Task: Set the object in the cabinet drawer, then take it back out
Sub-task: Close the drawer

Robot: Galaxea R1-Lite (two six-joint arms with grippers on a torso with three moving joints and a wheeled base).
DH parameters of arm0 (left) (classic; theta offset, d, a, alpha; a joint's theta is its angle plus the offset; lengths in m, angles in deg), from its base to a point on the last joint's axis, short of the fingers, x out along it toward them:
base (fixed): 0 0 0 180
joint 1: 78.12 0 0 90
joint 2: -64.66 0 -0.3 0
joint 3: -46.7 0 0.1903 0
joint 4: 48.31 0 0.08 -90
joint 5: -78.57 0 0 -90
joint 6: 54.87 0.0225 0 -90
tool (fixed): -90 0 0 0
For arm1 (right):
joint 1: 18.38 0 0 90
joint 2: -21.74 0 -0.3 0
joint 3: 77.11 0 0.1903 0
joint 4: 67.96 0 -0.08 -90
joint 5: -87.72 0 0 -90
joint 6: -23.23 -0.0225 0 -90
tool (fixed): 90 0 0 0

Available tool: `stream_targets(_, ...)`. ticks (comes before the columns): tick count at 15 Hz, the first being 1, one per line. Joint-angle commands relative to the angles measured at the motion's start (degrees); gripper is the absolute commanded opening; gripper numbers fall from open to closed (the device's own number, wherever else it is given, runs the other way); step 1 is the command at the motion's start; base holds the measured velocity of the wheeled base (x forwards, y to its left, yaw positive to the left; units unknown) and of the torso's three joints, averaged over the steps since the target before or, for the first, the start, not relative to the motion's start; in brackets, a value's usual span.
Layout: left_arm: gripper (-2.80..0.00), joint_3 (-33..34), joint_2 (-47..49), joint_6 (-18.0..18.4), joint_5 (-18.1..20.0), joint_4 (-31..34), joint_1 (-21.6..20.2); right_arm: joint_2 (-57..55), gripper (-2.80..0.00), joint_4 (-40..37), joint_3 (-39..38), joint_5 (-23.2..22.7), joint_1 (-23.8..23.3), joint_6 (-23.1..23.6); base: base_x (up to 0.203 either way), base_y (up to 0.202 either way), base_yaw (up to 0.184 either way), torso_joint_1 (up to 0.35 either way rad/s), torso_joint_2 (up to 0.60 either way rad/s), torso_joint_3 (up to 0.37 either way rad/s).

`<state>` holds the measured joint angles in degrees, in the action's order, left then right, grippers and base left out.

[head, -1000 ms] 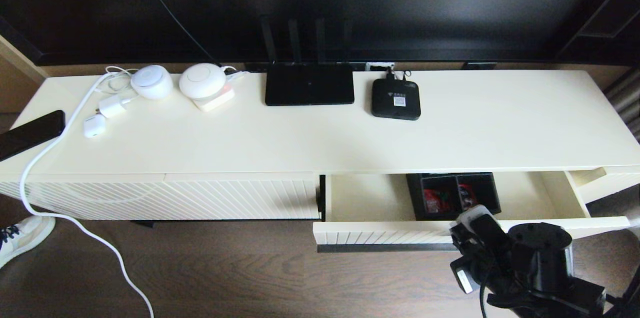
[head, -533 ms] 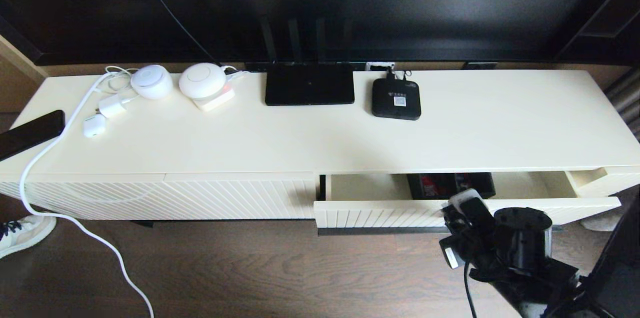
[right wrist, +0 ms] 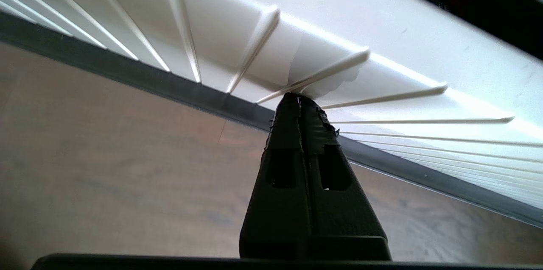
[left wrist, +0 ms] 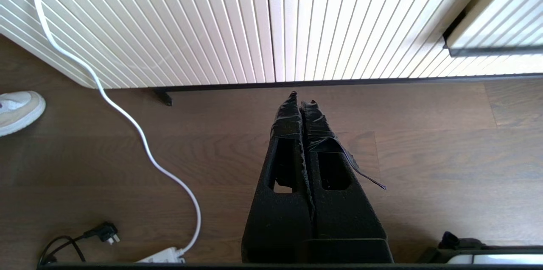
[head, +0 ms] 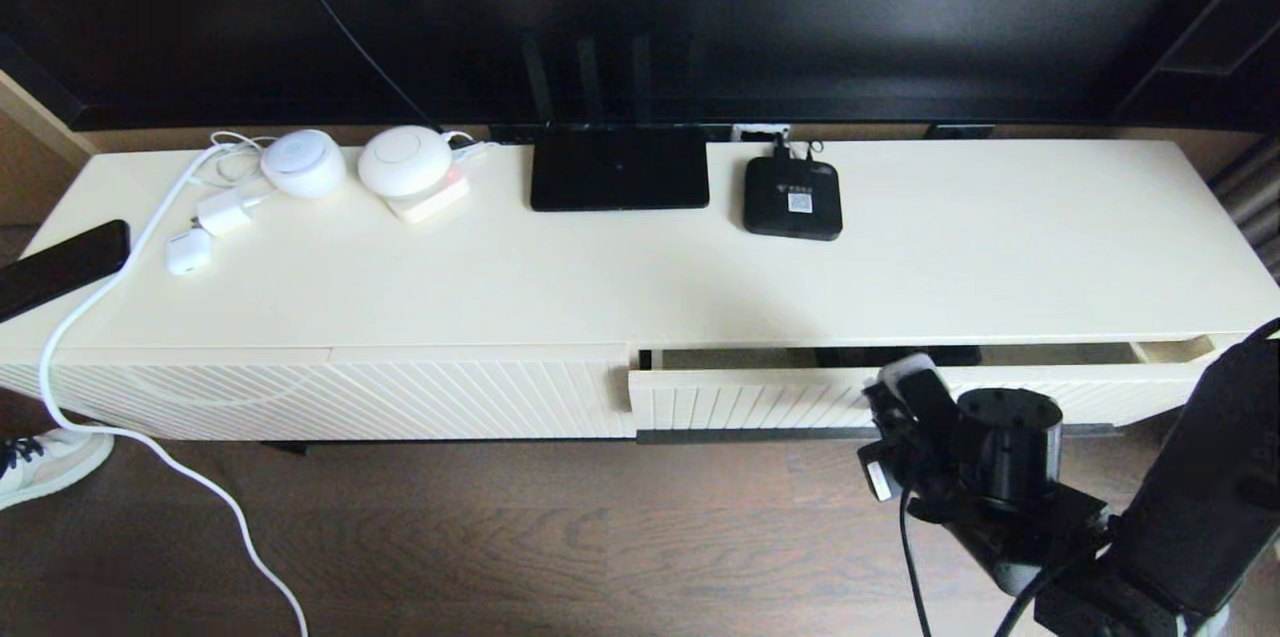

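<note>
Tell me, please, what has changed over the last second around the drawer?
The right gripper, shut and empty, has pushed the drawer nearly closed, so only a sliver of the black box inside still shows. The left gripper stays parked over the floor, and the items on the cabinet top have not moved.

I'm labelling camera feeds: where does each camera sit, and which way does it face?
Head: high, looking down on the cabinet drawer, nearly closed; right arm shows.
Left wrist: behind the shut left gripper, facing floor and cabinet front.
Right wrist: behind the shut right gripper, tips against the drawer's ribbed front.
All share the drawer.
</note>
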<state>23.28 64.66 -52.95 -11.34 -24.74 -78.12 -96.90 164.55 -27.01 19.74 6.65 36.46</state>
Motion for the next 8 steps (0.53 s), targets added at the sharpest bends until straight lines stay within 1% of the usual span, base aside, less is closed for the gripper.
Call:
stream_targets(1, -2.8, 0.03, 0.01, 0.01, -0.01, 0.05, 0.0, -1.45, -2.8, 0.33, 2.16, 0.16, -0.47, 0.13, 0.0, 0.0, 0.0, 0.0, 0.0, 0.0)
stream_targets(8, -2.8, -0.04, 0.09, 0.01, -0.01, 0.06, 0.0, -3.52, -2.8, 0.33, 7.01, 0.21, -0.86, 0.92, 0.0, 0.0, 0.0, 0.0, 0.0, 0.0)
